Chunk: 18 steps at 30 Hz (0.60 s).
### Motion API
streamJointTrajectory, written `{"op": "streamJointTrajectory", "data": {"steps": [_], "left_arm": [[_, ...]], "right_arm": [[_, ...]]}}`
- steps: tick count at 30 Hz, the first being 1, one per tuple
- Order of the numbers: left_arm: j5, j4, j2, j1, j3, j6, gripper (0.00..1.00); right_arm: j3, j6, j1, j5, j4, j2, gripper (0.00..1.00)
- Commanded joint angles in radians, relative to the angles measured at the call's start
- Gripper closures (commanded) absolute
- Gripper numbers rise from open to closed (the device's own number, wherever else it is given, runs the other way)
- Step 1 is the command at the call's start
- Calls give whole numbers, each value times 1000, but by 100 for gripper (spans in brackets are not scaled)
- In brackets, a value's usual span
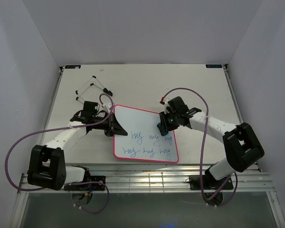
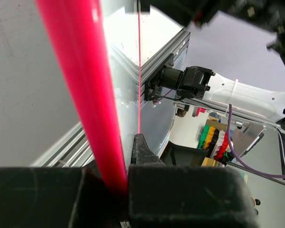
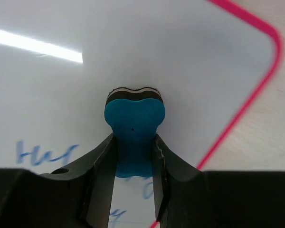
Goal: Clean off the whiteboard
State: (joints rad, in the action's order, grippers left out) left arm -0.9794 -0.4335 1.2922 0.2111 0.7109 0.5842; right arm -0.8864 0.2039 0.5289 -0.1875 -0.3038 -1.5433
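The whiteboard [image 1: 142, 130] is tilted, its left edge raised off the table, white with a pink-red rim and blue handwritten words across its lower half. My left gripper [image 1: 113, 126] is shut on its left edge; in the left wrist view the pink rim [image 2: 88, 95] runs down between the black fingers. My right gripper [image 1: 164, 124] is shut on the blue bone-shaped eraser [image 3: 134, 135] and holds it down on the board's upper right part, just above the writing [image 3: 42, 154]. The board's top right corner [image 3: 270, 42] shows beside it.
A thin black wire stand [image 1: 91, 89] lies on the table behind the left arm. The table's aluminium front rail [image 1: 147, 183] runs along the near edge. Purple cables loop from both arms.
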Motion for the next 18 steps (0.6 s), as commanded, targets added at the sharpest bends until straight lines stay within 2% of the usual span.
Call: {"op": "streamJointTrajectory", "data": {"steps": [1,6,9,12,18], "left_arm": [[199,162,-25,13,21,-130,100],[197,176,-22,13,18,-119,100],[197,176,-21,13,16,-121,100],[202,174,-22,13,18,-121,100],[222,174,-36,14,16,-118,100]], "right_arm": [[-20,80,246,-136,-49,32,86],[-175,181,492,-49,-32,23,87],[-297,195,581,2,-78,-30,87],[-344,184,600,63,-126,-84,87],[-231,192,556,183,-202,-86,87]]}}
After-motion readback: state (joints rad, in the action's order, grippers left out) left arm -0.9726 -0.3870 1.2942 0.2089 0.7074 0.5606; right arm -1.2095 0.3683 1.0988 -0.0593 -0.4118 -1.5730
